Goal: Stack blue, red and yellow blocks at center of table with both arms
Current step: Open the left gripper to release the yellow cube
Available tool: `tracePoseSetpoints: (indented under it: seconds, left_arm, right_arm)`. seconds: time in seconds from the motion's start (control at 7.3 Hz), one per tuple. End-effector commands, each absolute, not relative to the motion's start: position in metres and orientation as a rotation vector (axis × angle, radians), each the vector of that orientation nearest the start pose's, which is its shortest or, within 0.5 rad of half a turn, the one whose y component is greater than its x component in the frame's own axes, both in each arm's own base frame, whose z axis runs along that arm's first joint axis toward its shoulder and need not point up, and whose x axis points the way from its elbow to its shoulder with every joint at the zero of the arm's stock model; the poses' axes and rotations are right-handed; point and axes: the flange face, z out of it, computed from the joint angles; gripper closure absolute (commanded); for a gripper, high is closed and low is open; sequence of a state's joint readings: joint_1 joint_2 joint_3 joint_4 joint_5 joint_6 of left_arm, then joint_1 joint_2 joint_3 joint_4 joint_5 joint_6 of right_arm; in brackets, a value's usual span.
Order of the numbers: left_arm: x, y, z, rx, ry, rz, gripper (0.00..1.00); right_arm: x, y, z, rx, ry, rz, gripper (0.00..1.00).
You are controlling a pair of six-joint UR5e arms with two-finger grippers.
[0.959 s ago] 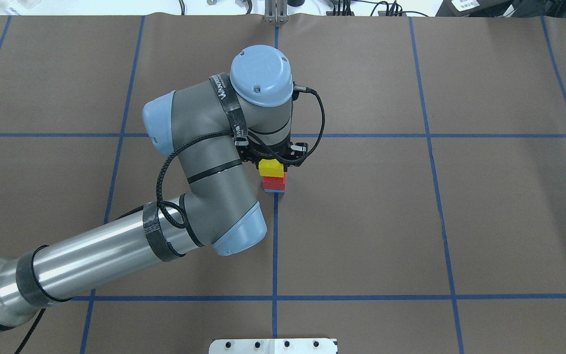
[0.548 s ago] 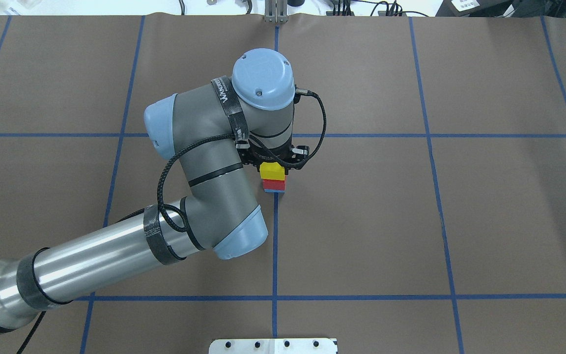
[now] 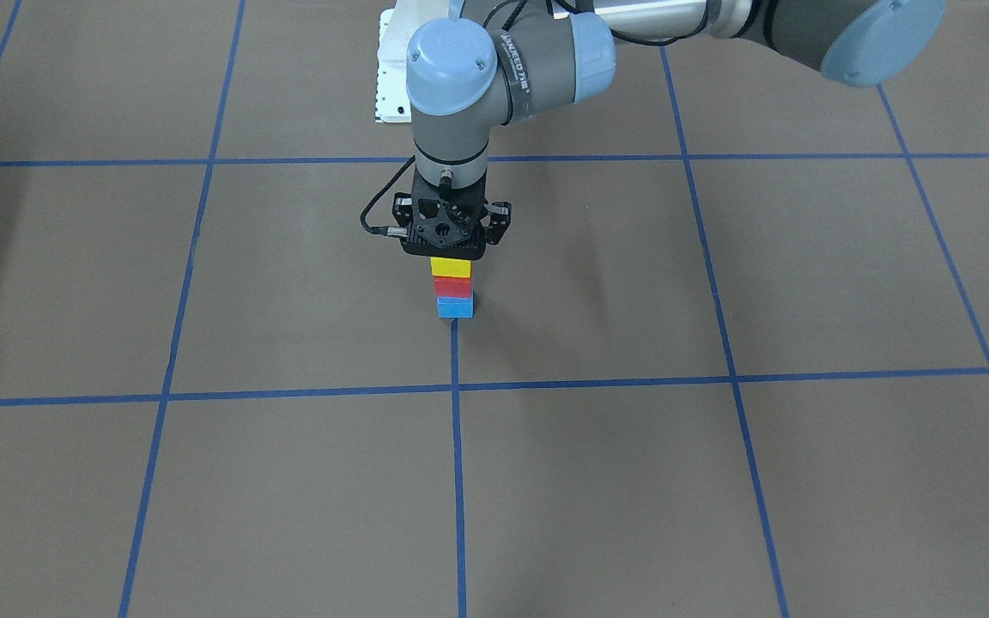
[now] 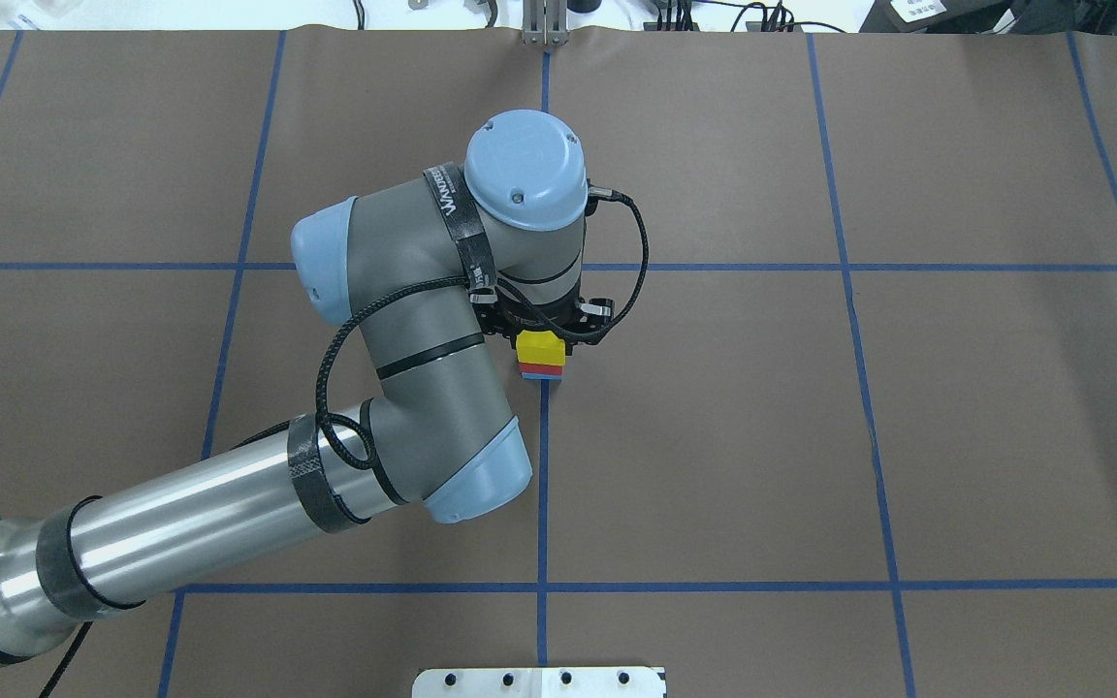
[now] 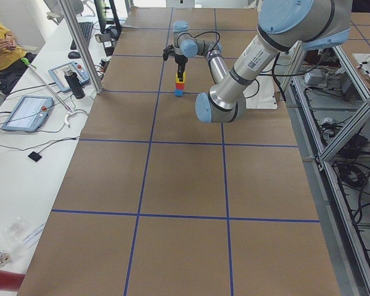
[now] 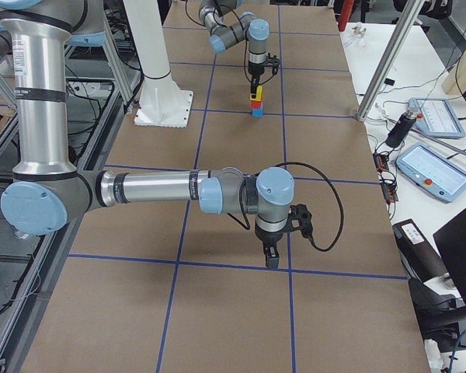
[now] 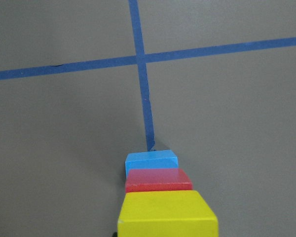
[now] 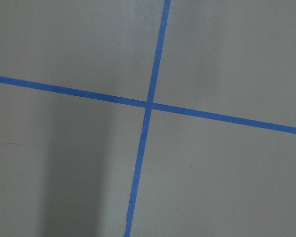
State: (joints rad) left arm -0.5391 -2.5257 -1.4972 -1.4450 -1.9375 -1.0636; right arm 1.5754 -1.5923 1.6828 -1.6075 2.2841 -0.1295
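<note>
A yellow block sits on a red block, which sits on a blue block, in one upright stack on the blue tape line at the table's centre. My left gripper points straight down over the stack and is shut on the yellow block. The left wrist view shows the yellow, red and blue blocks lined up below it. My right gripper hangs low over a tape crossing, far from the stack; I cannot tell if it is open or shut.
The robot's white base plate lies at the near table edge. Blue tape lines divide the brown table cover into squares. Tablets and cables lie on the white side bench.
My left gripper has moved only slightly with the yellow block, over the red block. The stack below has not shifted.
</note>
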Motion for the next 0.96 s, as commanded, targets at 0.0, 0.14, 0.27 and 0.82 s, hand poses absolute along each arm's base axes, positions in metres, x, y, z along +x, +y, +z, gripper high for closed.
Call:
tracePoseSetpoints:
  seconds: [0.0, 0.14, 0.27, 0.82]
  left_arm:
    - [0.579, -0.460, 0.105, 0.071, 0.822, 0.110, 0.27]
    - [0.579, -0.459, 0.104, 0.074, 0.825, 0.111, 0.01]
    - [0.577, -0.458, 0.101, 0.078, 0.832, 0.112, 0.00]
    - [0.494, -0.444, 0.082, 0.140, 0.853, 0.156, 0.00]
  right_arm:
    - [0.070, -0.485, 0.622, 0.099, -0.709, -0.138, 0.00]
    - [0.070, -0.485, 0.622, 0.099, -0.709, -0.138, 0.00]
    - [0.070, -0.485, 0.623, 0.097, -0.709, -0.138, 0.00]
    - [0.071, -0.485, 0.623, 0.098, -0.706, -0.139, 0.00]
